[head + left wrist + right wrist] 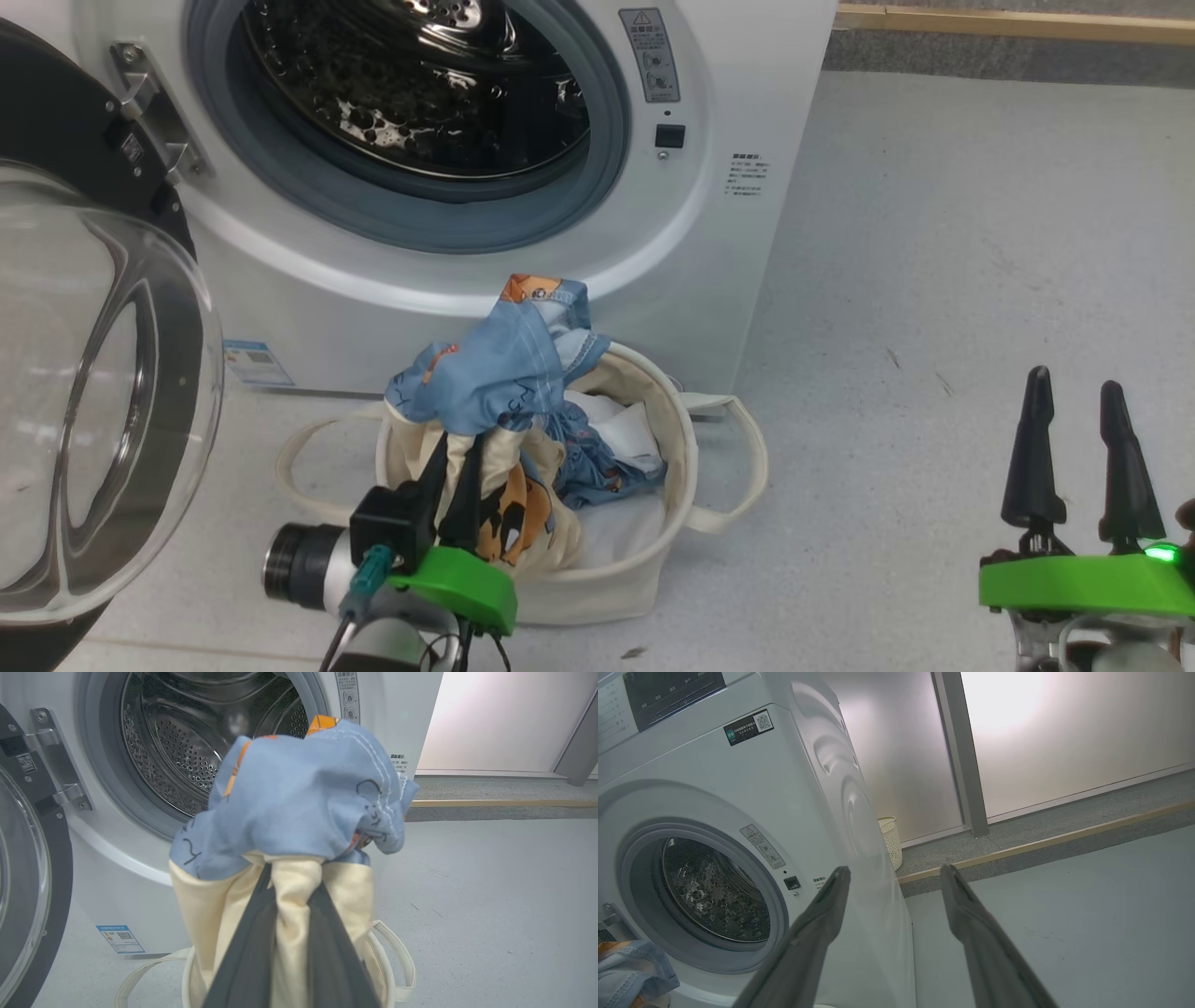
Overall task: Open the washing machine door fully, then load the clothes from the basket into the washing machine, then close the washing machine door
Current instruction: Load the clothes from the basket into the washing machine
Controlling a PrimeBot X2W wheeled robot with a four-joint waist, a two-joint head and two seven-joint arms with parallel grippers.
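Observation:
The washing machine (747, 140) stands with its door (103, 392) swung wide open at the left, the steel drum mouth (411, 84) bare. In front sits the cream basket (644, 569). My left gripper (462, 443) is shut on the clothes (509, 364), a blue denim-like garment bunched over a cream printed one, lifted partly above the basket's rim. In the left wrist view the clothes (299, 812) hang over the gripper (289, 877) in front of the drum (187, 742). My right gripper (1078, 383) stands open over bare floor at the right, holding nothing (894, 872).
More blue and white cloth (616, 457) lies inside the basket. The basket's loop handles (747, 457) stick out above the grey floor. A wooden strip (1018, 23) runs along the floor behind. A small pale wicker bin (891, 841) stands behind the machine.

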